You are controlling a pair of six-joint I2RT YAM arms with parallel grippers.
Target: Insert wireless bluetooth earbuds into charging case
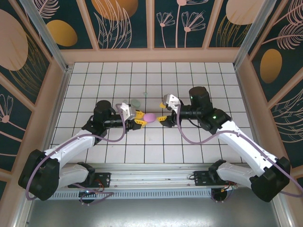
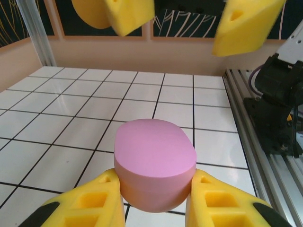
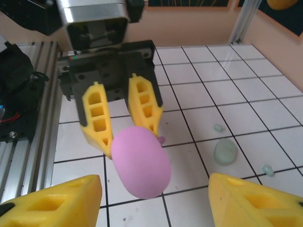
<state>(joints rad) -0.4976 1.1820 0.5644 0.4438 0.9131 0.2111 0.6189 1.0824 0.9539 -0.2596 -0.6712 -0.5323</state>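
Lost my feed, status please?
Left gripper shut on pink case, held in air. Right gripper open, facing it. Two mint earbuds loose on tiles beside mint case.

We see a glossy white tiled floor with dark grout [image 1: 94,80] at centre frame; dark teal wall panels with peach leaf prints [image 1: 128,28] line the top and sides.

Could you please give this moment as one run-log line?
left end effector: shut on pink case | right end effector: open, facing it | mint case: on table
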